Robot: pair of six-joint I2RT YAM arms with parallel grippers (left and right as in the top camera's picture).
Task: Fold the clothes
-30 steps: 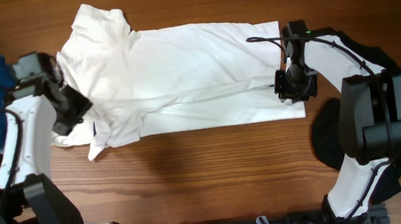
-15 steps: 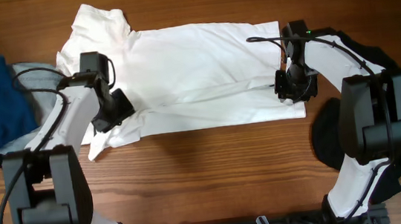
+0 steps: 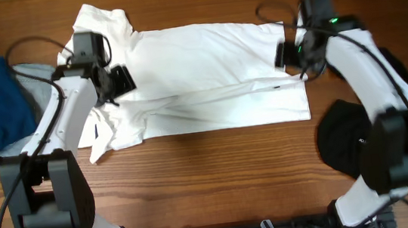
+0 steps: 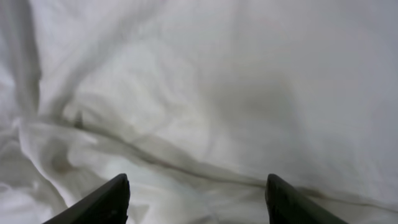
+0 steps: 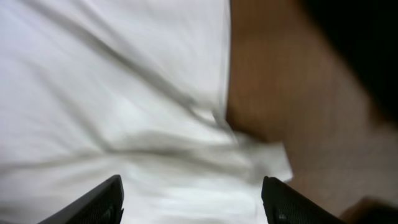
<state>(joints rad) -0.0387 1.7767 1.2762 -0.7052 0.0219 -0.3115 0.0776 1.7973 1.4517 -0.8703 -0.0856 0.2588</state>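
The large white short-sleeved shirt of thin cloth (image 3: pixel 201 84) lies flat on the wooden table (image 3: pixel 210 174), its long axis running straight between the 2 grippers. The left gripper (image 3: pixel 121 81) hangs over the sleeve end and the right gripper (image 3: pixel 285 54) over the hem, each with cloth directly beneath it. Both stand wide and empty. 1 second ago the right was narrower, down by the crease, and the left sat out at the sleeve's edge.
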